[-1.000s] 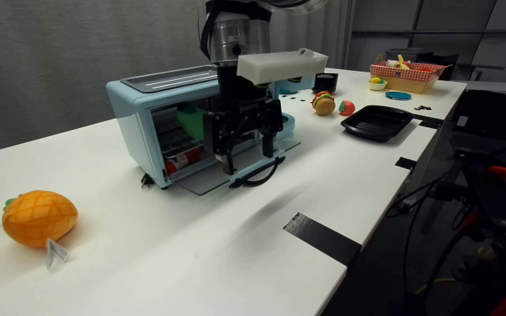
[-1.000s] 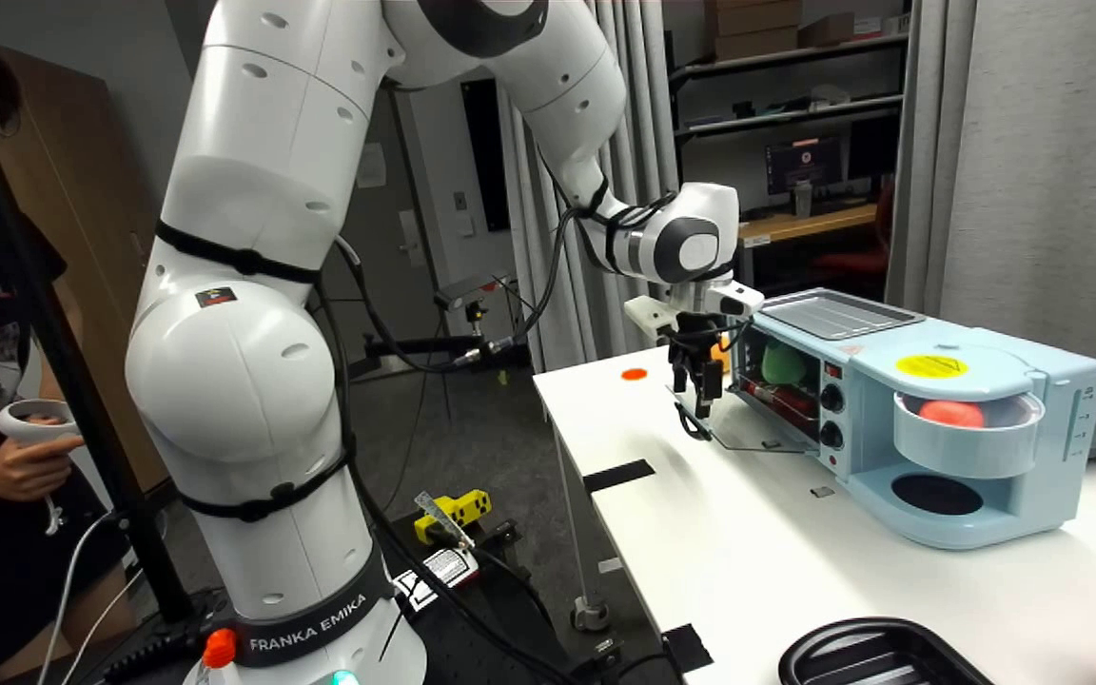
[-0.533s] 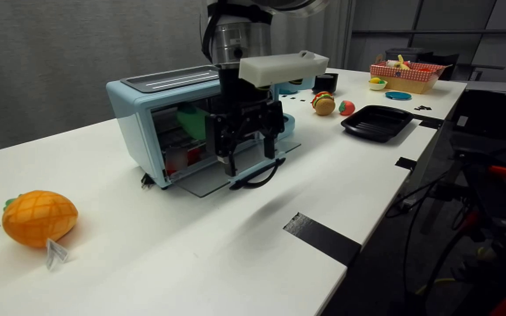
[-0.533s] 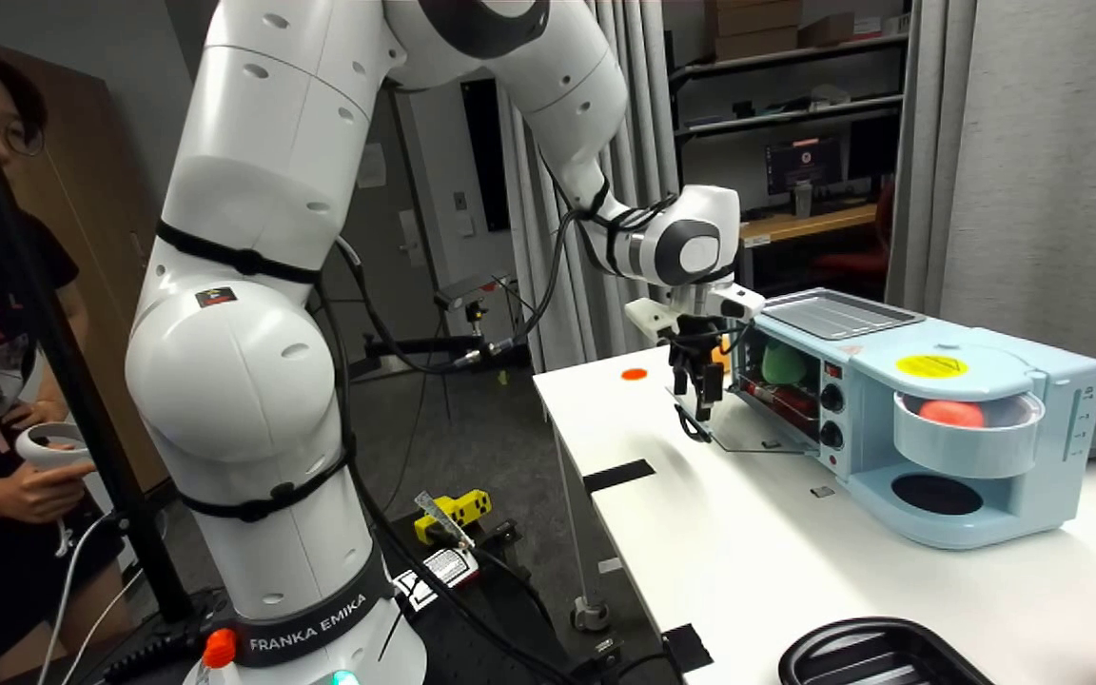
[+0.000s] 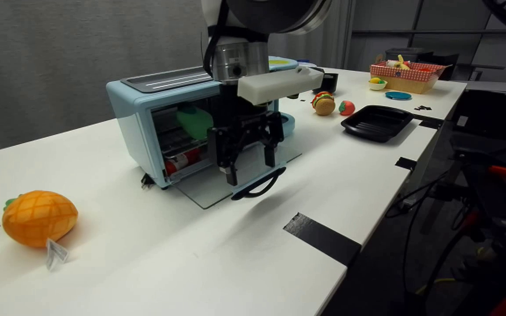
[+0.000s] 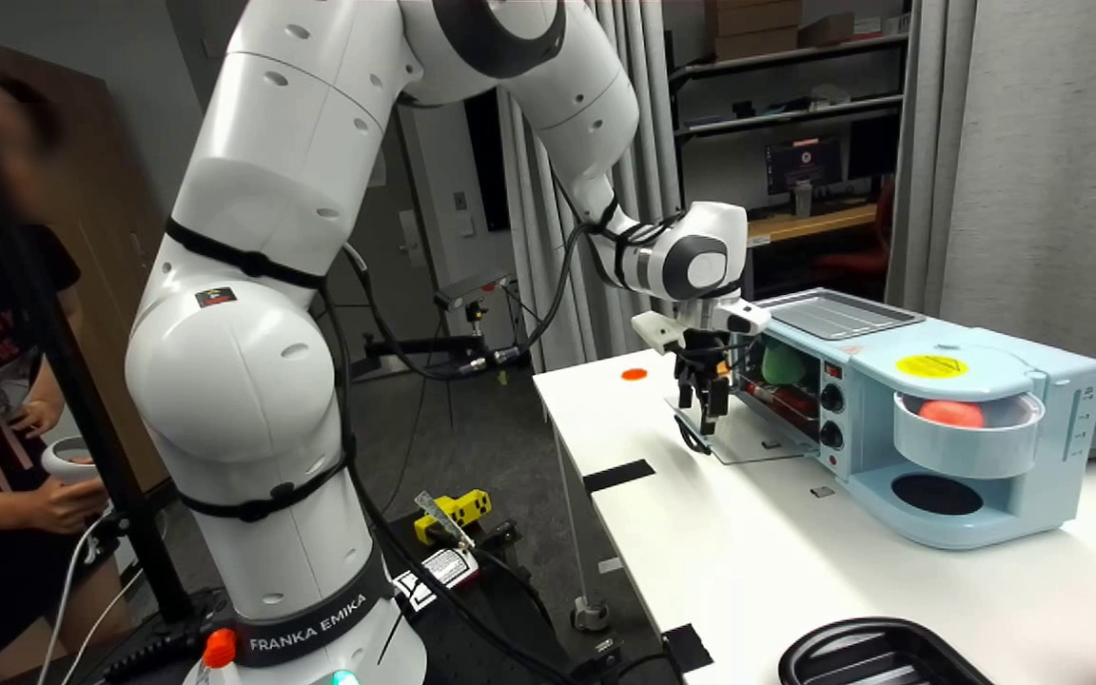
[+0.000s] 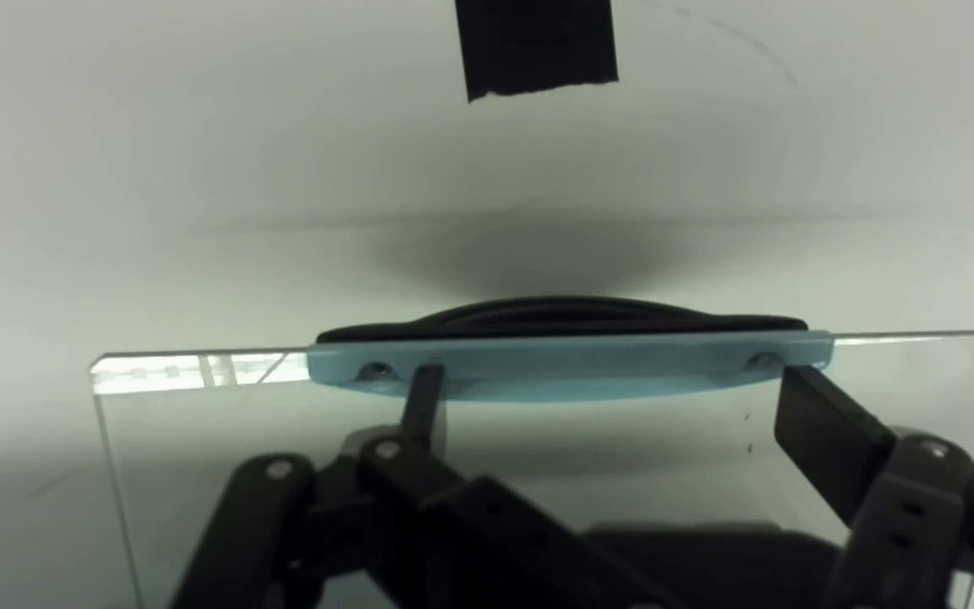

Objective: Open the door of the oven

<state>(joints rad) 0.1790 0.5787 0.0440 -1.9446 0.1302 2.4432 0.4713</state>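
Note:
The light blue oven [image 5: 125,127] stands on the white table and also shows in an exterior view [image 6: 967,366]. Its glass door [image 5: 202,193] is swung down, close to level, its free edge a little above the table. The door also shows in the wrist view [image 7: 225,465], with a blue strip and a dark handle [image 7: 563,317] along its free edge. My gripper [image 5: 251,170] points down over the door's inner side, fingers apart with nothing between them. In the wrist view the fingertips [image 7: 614,372] are at the blue strip, seemingly touching it. The gripper also shows in an exterior view [image 6: 710,419].
Inside the oven are a green object [image 5: 196,123] and a red one [image 5: 182,161]. An orange plush pineapple [image 5: 40,219] lies to one side. A black tray [image 5: 378,123], a toy burger [image 5: 324,104] and a basket [image 5: 406,79] lie on the other. A person [image 6: 6,381] stands behind the arm.
The gripper has moved down, most of it in the last half second. The door has tilted lower with it, its handle edge now nearer the table. The fingers stay apart.

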